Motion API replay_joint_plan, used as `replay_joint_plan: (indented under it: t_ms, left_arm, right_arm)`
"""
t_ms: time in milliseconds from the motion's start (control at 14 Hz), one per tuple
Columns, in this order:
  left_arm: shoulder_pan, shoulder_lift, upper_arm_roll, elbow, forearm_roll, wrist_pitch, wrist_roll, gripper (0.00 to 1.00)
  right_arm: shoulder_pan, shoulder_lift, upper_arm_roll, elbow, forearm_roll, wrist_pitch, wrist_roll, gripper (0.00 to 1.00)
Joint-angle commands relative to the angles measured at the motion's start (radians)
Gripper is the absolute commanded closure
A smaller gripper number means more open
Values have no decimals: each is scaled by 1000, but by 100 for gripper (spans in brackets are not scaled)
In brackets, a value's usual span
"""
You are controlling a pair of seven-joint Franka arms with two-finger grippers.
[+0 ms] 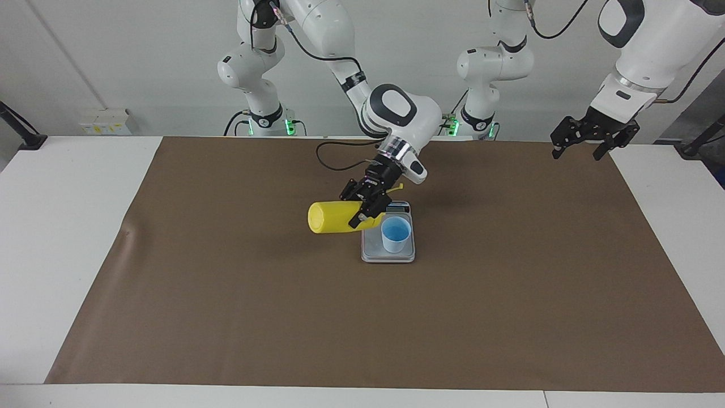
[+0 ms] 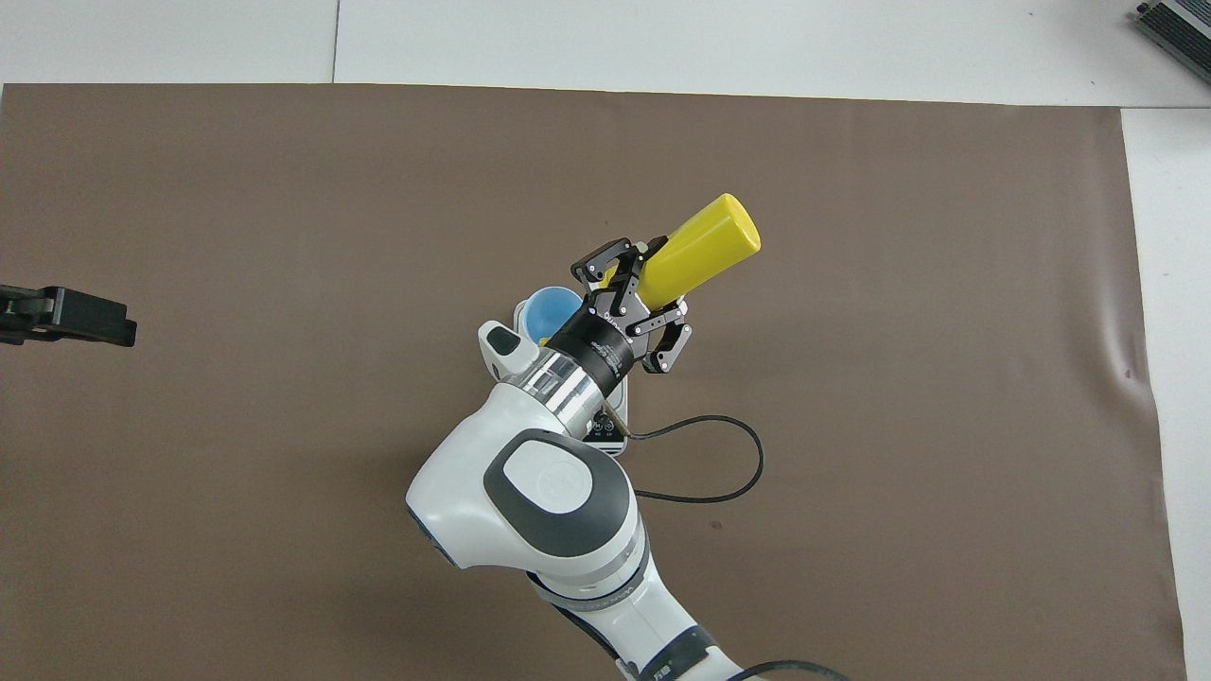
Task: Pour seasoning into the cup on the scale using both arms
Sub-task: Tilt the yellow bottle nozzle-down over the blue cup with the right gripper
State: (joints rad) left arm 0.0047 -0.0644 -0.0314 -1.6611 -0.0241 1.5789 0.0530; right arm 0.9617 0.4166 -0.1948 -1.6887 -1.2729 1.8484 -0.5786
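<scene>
Brown-matted desk [image 1: 226, 317]: right gripper [image 1: 365, 211] pinched tilted bottle [image 1: 331, 218] beside cup [image 1: 395, 234] on scale [image 1: 371, 252]; pour unconfirmed; left gripper [image 1: 583, 148], spread, waited.

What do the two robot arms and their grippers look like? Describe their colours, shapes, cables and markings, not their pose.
Both arms are glossy white, built of rounded jointed segments with dark grey oval caps at the joints and silver wrist rings. Black cables run along them. The right arm carries a grey band with white lettering. The right gripper and left gripper are black, skeletal two-finger linkages. Green lights glow at both bases.
</scene>
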Motion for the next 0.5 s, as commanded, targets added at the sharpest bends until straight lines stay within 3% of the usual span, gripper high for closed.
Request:
replay_joint_plan:
  t_ms: [0, 428]
  left_arm:
    - [8, -15, -1, -9, -2, -11, 15, 0]
    - [8, -15, -2, -8, -2, -11, 15, 0]
  right_arm:
    - [-3, -22, 0, -9, -95, -17, 5, 100]
    - [-3, -22, 0, -2, -94, -26, 5, 100]
